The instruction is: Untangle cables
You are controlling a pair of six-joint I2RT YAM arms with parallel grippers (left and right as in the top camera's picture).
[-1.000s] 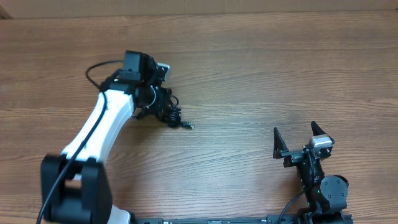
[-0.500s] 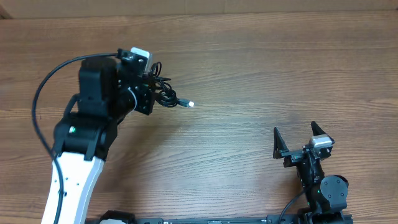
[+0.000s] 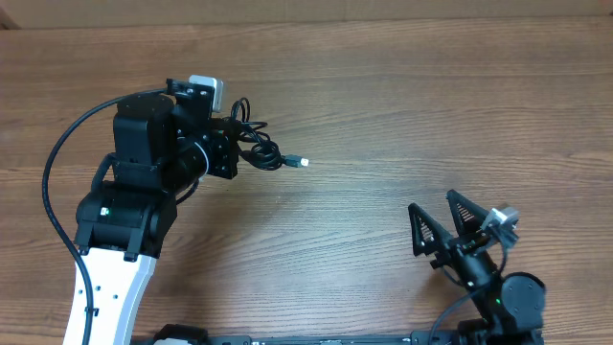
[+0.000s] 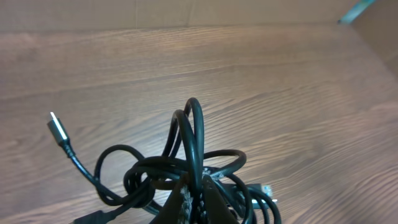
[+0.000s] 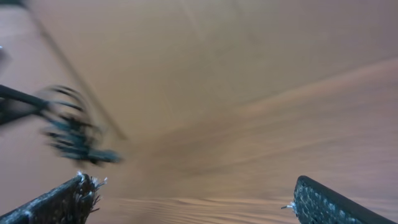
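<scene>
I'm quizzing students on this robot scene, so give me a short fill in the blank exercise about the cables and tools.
The left tool is ___ on the tangled bundle of thin black cables.
The right tool stands ___, holding nothing.
A silver-tipped plug juts from the bundle above the brown table, which is made of ___.
Missing: shut; open; wood.

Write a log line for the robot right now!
left gripper: shut on cables | right gripper: open, empty | cables: tangled bundle

The left claw [image 3: 234, 144] has lifted the cables [image 3: 261, 153] higher above the desk [image 3: 402, 105]; the right claw [image 3: 442, 223] has swung leftward.
</scene>
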